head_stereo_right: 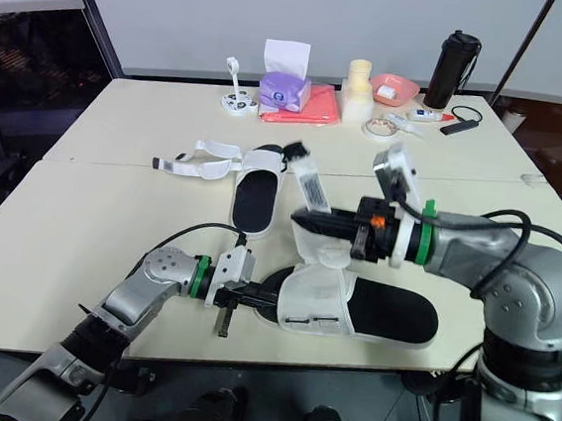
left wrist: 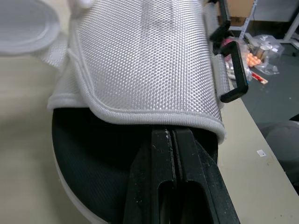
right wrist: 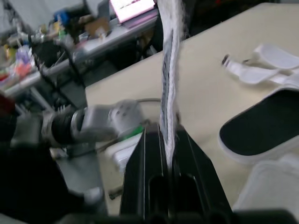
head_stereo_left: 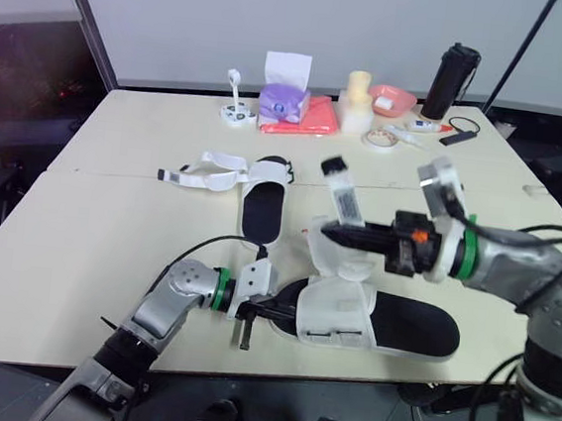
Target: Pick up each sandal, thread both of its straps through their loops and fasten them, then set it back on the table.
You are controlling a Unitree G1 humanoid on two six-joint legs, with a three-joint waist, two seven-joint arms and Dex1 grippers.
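Near sandal (head_stereo_left: 409,327) lying crosswise, left hand (head_stereo_left: 273,312) closed inside it, right hand (head_stereo_left: 326,235) pinching strap (head_stereo_left: 346,205)

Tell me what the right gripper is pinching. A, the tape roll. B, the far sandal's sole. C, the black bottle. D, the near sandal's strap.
D: the right gripper is shut on the white strap that rises from the near sandal; the right wrist view shows the strap clamped between its fingers.
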